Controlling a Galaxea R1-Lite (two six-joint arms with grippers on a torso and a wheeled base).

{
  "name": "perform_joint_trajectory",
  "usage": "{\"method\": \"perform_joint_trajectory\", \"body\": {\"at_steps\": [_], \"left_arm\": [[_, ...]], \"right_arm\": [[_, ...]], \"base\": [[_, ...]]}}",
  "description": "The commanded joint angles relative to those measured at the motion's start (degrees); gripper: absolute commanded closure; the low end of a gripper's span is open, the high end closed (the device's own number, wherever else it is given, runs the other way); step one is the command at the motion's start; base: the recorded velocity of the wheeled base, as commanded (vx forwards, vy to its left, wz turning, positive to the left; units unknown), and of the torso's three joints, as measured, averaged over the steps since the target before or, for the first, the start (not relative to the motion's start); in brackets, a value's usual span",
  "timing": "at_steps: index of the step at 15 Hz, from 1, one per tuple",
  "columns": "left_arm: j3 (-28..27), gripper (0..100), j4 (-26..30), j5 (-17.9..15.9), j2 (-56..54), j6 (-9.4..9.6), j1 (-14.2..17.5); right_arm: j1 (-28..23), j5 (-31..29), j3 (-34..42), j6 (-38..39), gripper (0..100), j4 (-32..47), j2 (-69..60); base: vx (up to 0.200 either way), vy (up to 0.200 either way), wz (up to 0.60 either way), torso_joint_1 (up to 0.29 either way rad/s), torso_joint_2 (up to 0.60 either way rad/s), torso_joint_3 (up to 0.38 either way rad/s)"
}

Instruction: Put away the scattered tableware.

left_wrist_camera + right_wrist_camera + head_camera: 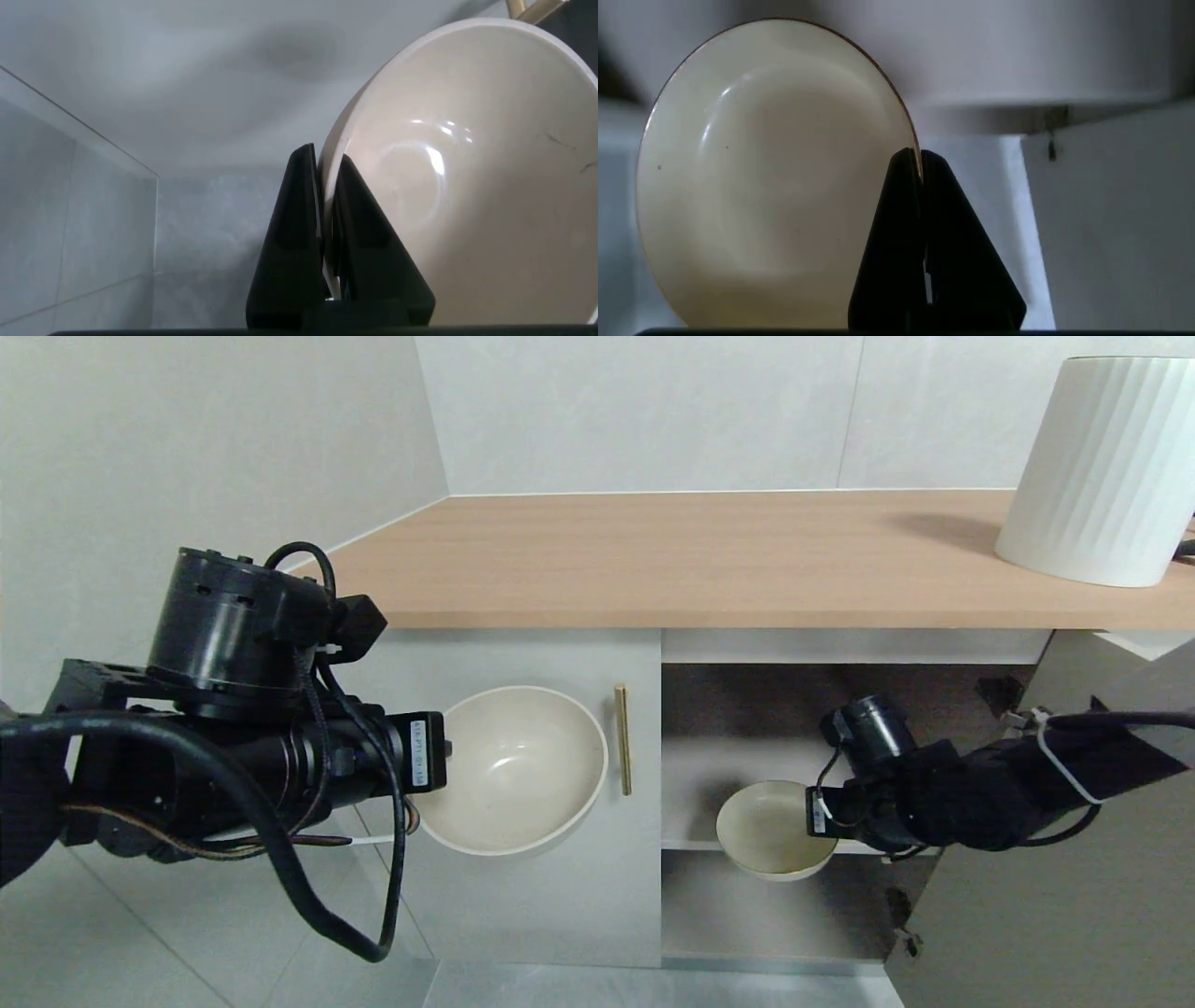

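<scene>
Nearest, at the robot's left, the left gripper is clamped on the rim of a large cream bowl. The left wrist view shows the two black fingers pinching the thin wall of this bowl, one inside and one outside. The bowl is carried in the air, tipped so that its hollow faces the head camera. It hangs in front of the closed cabinet door, with its far rim just beside the upright brass handle.

Farther off, at the robot's right, the right gripper is closed in the same way on the rim of a small cream bowl. In the right wrist view, the fingers grip the edge of this bowl, which has a thin dark line round its lip. This bowl is also tipped with its hollow towards the camera. It sits at the mouth of the open cabinet compartment, level with the front edge of the pale shelf. Whether it touches that edge cannot be told. The compartment's grey door stands swung open at the right, with hinges along its inner side.

Above the cabinet runs the wooden worktop, which meets the pale wall along its back edge and at its left corner. At the right end of the worktop stands a white ribbed cylinder, well apart from both bowls.
</scene>
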Motion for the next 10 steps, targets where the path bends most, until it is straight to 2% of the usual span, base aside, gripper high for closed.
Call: {"method": "perform_joint_trajectory", "body": {"at_steps": [1, 3, 6, 10], "left_arm": [[0.02, 100, 0.0, 0.05, -0.31, 0.03, 0.01], [0.02, 100, 0.0, 0.05, -0.75, 0.03, 0.01], [0.02, 100, 0.0, 0.05, -1.01, 0.47, -0.16], [0.02, 100, 0.0, 0.05, -0.84, 0.47, -1.13]], "right_arm": [[-2.79, -0.14, -6.69, -1.59, 100, -0.11, 8.25], [-2.97, -0.4, -10.9, -2.38, 100, -0.11, 11.24], [-3.32, -5.33, -17.41, -2.82, 100, -0.11, 18.1], [-4.55, -6.91, -21.36, -2.65, 100, -0.11, 22.05]], "base": [[0.0, 0.0, 0.0, 0.0, 0.0, 0.0], [0.0, 0.0, 0.0, 0.0, 0.0, 0.0], [0.0, 0.0, 0.0, 0.0, 0.0, 0.0], [0.0, 0.0, 0.0, 0.0, 0.0, 0.0]]}}
